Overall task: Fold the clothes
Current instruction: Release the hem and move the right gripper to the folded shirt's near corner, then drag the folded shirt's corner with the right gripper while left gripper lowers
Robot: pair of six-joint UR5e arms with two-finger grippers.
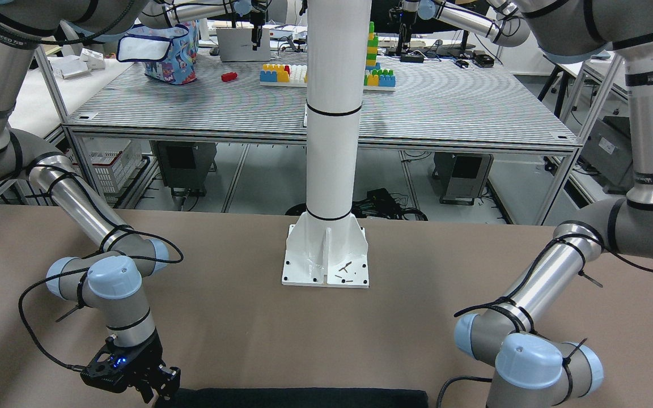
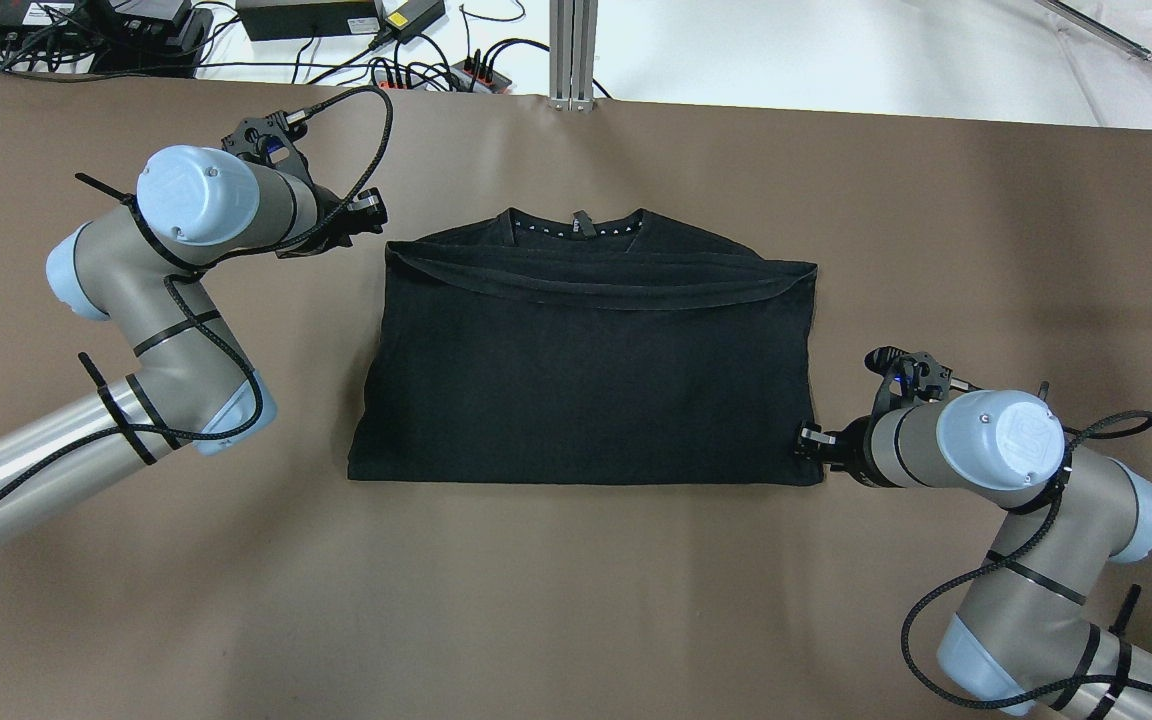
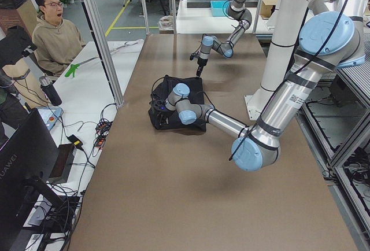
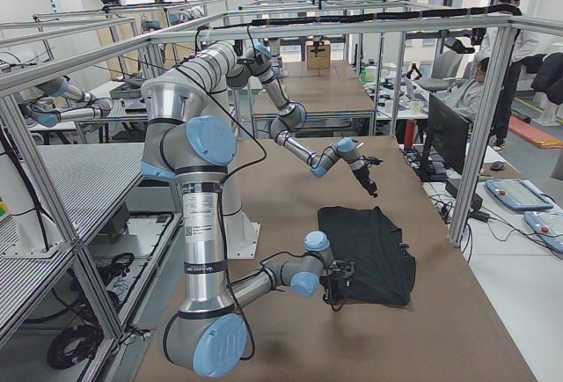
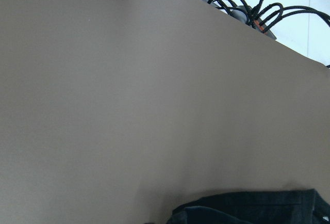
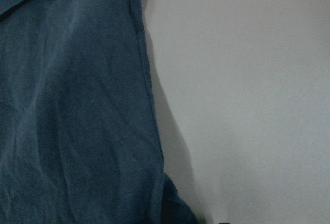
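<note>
The black garment point(image 2: 586, 380) lies flat and folded in the middle of the brown table point(image 2: 576, 600), collar at its far edge. Its near edge shows as a dark strip in the front-facing view point(image 1: 292, 398). My left gripper point(image 2: 373, 212) is raised over the table just off the garment's far left corner, apart from it, its fingers seemingly apart and empty. The left wrist view shows mostly bare table, with a little of the garment at the bottom. My right gripper point(image 2: 804, 440) is at the garment's near right corner, touching its edge, fingers seemingly apart point(image 1: 159, 391). The right wrist view shows the garment's side edge point(image 6: 77, 105).
The white pillar's base plate point(image 1: 325, 266) stands on the robot's side of the table. Cables and power strips point(image 2: 416, 70) and an aluminium post point(image 2: 573, 50) lie along the far edge. An operator point(image 3: 55, 31) sits beyond that edge.
</note>
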